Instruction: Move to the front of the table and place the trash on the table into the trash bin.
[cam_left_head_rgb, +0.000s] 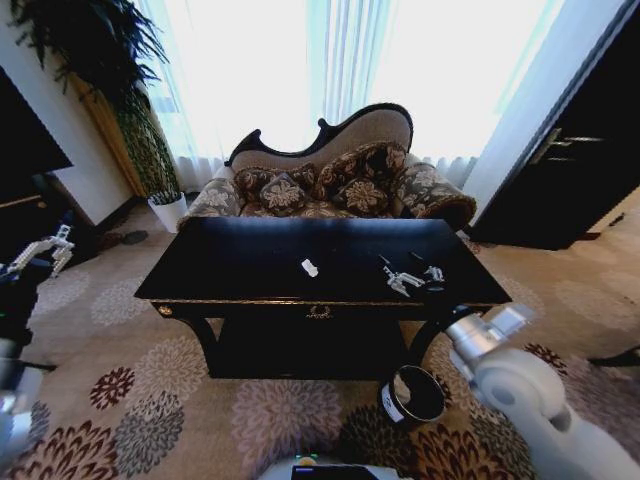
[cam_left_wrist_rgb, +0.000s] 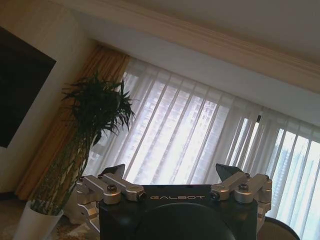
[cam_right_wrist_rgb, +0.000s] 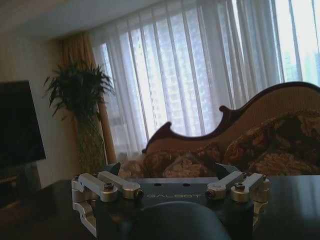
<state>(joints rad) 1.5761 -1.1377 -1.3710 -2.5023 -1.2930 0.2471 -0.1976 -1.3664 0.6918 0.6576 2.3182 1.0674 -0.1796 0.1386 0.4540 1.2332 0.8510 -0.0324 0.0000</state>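
Head view: glossy black rectangular table (cam_left_head_rgb: 250, 262) carries a crumpled white paper scrap (cam_left_head_rgb: 310, 267) mid-top; small dark cylindrical bin (cam_left_head_rgb: 412, 394) stands below its right front; right gripper (cam_right_wrist_rgb: 170, 172) spread above the tabletop; left gripper (cam_left_wrist_rgb: 170, 175) spread, raised leftward.

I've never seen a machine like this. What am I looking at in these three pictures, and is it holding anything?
It is a wheeled robot with two arms. The wide picture comes from a camera on its head and shows a glossy black console table with small litter: a crumpled white paper scrap. A small dark cylindrical trash bin stands on the carpet. The other two pictures come from wrist cameras. The left pincer and right pincer are open, holding nothing.
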